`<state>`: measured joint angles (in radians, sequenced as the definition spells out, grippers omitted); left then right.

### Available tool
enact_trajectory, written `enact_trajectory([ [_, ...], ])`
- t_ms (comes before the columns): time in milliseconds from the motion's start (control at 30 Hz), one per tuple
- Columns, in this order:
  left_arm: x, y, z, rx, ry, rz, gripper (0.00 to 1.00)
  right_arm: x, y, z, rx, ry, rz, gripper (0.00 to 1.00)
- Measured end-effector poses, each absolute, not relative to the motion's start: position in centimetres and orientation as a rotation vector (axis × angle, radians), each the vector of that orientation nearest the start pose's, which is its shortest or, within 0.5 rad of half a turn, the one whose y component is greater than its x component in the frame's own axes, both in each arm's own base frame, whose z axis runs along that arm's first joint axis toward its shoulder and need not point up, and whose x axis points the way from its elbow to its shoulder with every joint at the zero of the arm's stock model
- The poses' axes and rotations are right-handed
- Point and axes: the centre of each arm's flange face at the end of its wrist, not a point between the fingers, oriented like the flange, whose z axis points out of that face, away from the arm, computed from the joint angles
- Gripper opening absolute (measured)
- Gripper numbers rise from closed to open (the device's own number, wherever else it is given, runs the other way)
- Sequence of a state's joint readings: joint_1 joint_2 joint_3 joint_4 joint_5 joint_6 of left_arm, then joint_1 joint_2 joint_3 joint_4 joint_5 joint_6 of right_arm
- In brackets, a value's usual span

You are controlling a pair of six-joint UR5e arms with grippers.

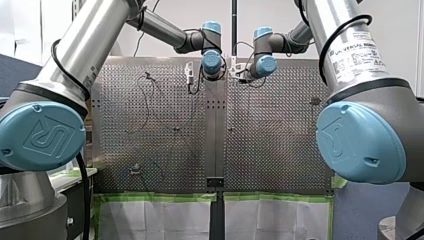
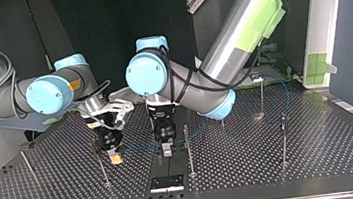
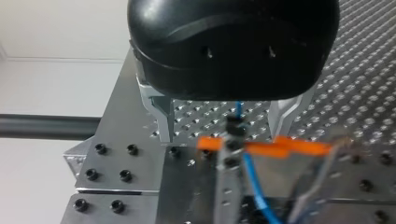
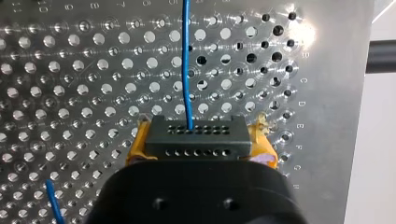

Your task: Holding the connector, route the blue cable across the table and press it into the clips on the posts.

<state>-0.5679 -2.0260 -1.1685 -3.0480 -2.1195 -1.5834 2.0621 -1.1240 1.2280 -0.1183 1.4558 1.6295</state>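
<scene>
My right pincer [image 2: 114, 156] is closed on the connector [image 4: 194, 137]. Its yellow pads [image 4: 136, 148] clamp both ends, low over the bench [image 2: 273, 169] near the middle of the top view. The cable [image 4: 186, 60] leaves the connector's face and runs ahead over the bench toward the post [image 2: 188, 148] by my left pincer [image 3: 222, 133]. That pincer is wide open and holds nothing. Its metal fingers straddle the cable and the black clip [image 3: 236, 128], apparently touching neither. I cannot tell whether the cable is seated in the clip.

The main risks, as I judge them:
- **Tension:** if the right arm pulls on before the cable is pressed home, the thin wire may ride over the clip or spring out of it.
- **Strain at the connector:** a hard tug could twist the connector in the pads or strain the wire where it enters.
- **Contact with the post:** the left fingers sit close to a slender post, so an off-centre descent could strike the clip or bend the post.
- **Snagging:** slack lying loose on the bench could catch on another post.
</scene>
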Motion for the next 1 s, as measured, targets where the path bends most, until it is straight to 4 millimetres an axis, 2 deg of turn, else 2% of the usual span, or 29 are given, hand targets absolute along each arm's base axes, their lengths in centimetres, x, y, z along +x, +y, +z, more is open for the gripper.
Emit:
enact_trajectory([
  [167,52.9,-43.3,42.9,-0.018,1.529,-0.042,1.0,44.4,-52.7,40.7,1.614,-0.908,1.687,0.0],
  [600,55.9,-44.8,40.9,-0.035,1.537,-0.032,1.0,43.8,-53.2,40.7,1.605,-0.913,1.679,0.0],
  [900,56.5,-44.9,40.8,-0.054,1.519,-0.032,1.0,43.6,-53.4,40.7,1.602,-0.915,1.676,0.0],
  [967,56.4,-45.0,40.9,-0.057,1.515,-0.025,0.76,43.6,-53.4,40.7,1.602,-0.915,1.676,0.0],
  [1000,56.4,-45.0,40.9,-0.058,1.514,-0.021,0.76,43.6,-53.4,40.7,1.602,-0.915,1.676,0.0],
])
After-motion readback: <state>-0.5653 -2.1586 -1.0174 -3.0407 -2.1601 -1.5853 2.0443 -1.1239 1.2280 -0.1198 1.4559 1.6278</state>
